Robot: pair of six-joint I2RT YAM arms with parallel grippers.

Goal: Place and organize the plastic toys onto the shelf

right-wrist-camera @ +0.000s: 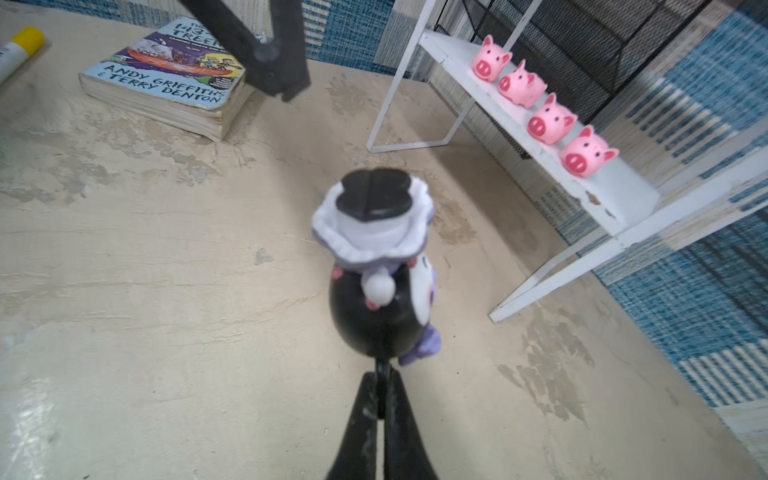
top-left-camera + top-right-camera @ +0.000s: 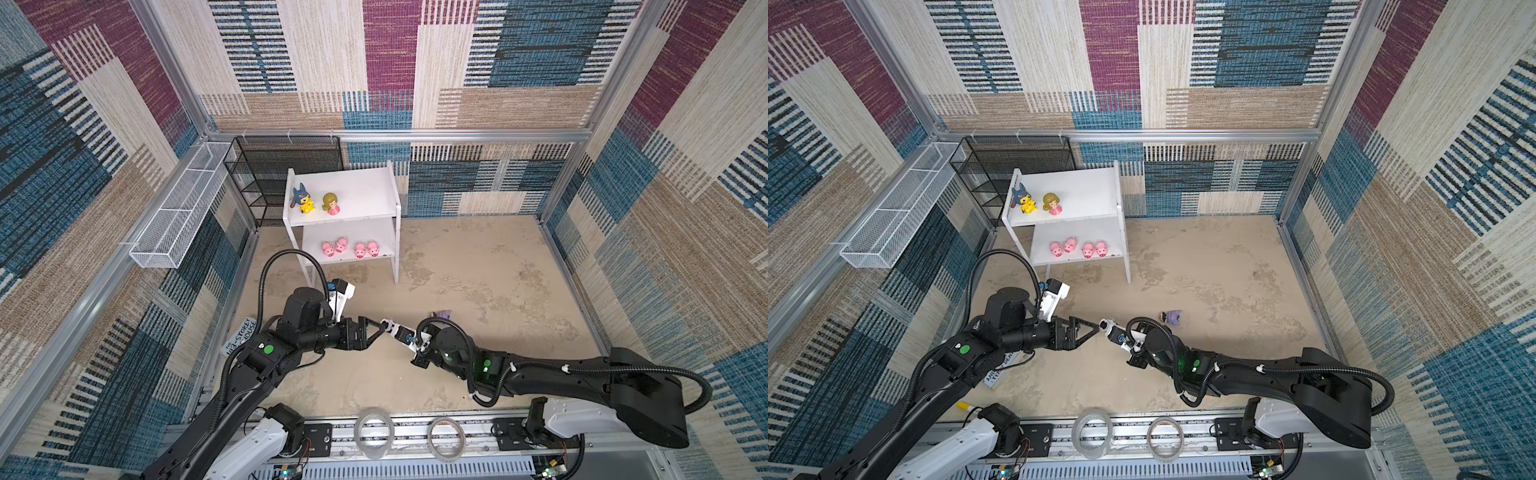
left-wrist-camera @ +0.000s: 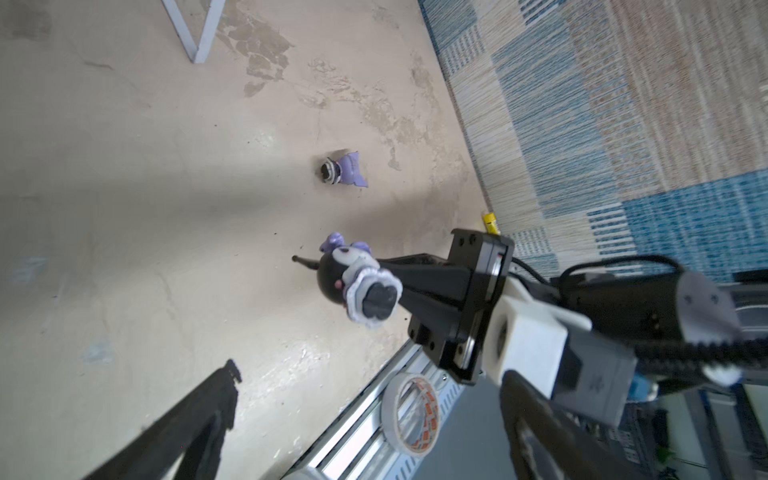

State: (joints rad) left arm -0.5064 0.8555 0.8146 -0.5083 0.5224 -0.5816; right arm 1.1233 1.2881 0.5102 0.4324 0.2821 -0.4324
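Note:
My right gripper point(image 1: 382, 374) is shut on the thin black ear of a black-and-purple toy point(image 1: 378, 270), which hangs above the floor point(image 2: 387, 323). My left gripper point(image 2: 372, 328) is wide open, its fingers pointing at this toy from close by without touching it point(image 3: 353, 278). Another black-and-purple toy point(image 2: 1172, 318) lies on the floor behind my right wrist. On the white shelf point(image 2: 365, 187) the upper board carries a yellow toy with a blue hood point(image 2: 303, 199) and a blond doll point(image 2: 331, 203). Several pink pigs point(image 2: 349, 248) stand in a row on the lower board.
A paperback book point(image 1: 166, 83) and a yellow tube point(image 1: 16, 50) lie on the floor at the left, under my left arm. A black mesh rack point(image 2: 282, 166) and a white wire basket point(image 2: 178, 208) stand beside the shelf. Two tape rolls point(image 2: 374, 432) rest on the front rail.

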